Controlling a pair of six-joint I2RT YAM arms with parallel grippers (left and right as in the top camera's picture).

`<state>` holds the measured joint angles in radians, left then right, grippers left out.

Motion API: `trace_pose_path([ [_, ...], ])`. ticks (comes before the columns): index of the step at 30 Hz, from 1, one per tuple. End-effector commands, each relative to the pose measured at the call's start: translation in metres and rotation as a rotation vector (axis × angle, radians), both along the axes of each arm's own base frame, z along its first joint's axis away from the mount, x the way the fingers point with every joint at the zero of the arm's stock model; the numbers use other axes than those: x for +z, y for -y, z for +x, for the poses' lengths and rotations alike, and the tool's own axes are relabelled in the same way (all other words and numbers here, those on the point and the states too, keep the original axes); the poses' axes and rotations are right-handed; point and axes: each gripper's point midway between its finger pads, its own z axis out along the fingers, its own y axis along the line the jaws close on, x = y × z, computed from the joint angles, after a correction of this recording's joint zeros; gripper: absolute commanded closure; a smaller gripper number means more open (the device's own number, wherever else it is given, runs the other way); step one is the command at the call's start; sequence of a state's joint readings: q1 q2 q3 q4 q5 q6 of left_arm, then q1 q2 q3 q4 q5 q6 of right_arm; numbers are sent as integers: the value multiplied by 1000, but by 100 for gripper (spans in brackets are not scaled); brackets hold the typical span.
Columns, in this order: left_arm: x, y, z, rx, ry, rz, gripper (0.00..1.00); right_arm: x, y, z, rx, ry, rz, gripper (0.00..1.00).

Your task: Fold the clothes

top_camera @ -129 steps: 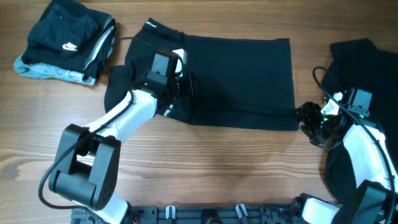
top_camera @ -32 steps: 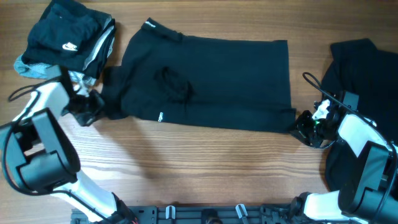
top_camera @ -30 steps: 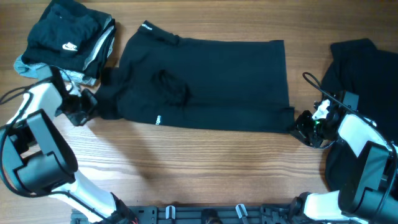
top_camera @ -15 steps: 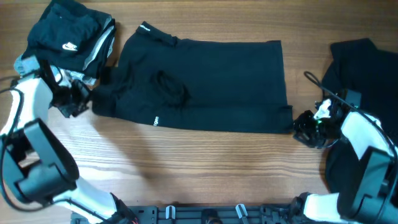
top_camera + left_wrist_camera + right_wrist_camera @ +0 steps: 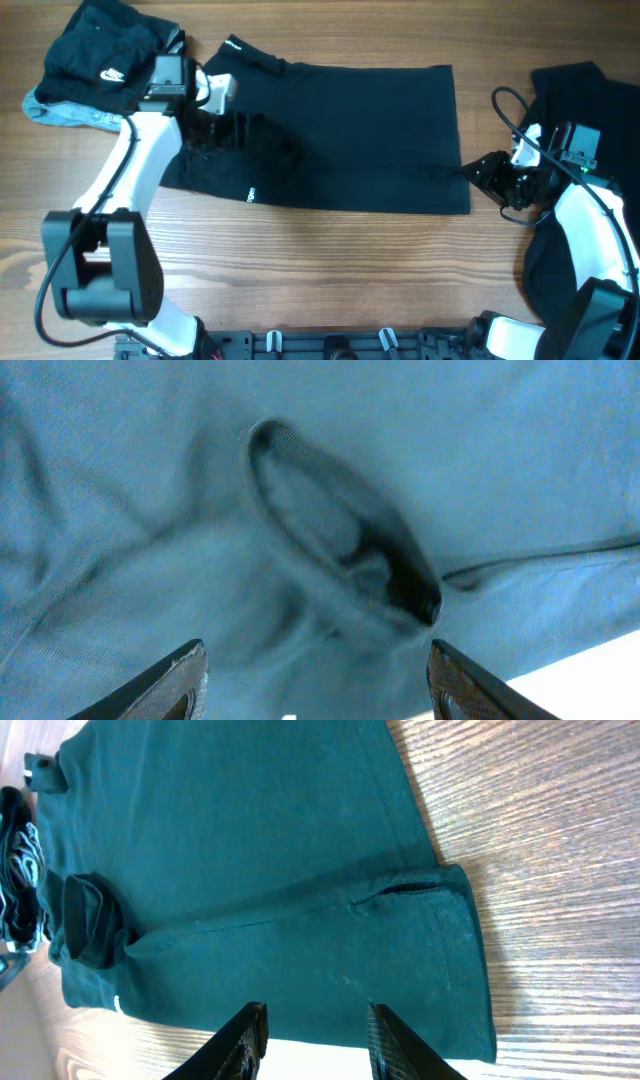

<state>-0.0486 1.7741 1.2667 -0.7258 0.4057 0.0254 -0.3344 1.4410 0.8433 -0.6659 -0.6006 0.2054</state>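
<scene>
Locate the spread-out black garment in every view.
Overhead: the spread garment lies flat at the centre of the picture.
Left wrist: it fills the frame, tinted blue.
Right wrist: it covers the upper left.
Shared landmark: its puckered oval fold, central in left wrist, far left in right wrist.

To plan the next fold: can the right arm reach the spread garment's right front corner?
Probably yes: the right gripper hovers open at the garment's right edge, with nothing between it and that corner.
</scene>
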Motion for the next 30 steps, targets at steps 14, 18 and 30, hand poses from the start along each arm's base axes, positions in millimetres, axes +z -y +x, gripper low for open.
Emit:
trace_pose_path([
  [14,-41,118,-15,-213,-45,-63,68,3,-12,0,49,6,22,62],
  [18,-46,137,-29,-271,-42,-5,96,3,-12,0,49,5,22,62],
  [30,-34,59,3,86,-58,121,57,2,-12,-2,50,-4,21,62],
])
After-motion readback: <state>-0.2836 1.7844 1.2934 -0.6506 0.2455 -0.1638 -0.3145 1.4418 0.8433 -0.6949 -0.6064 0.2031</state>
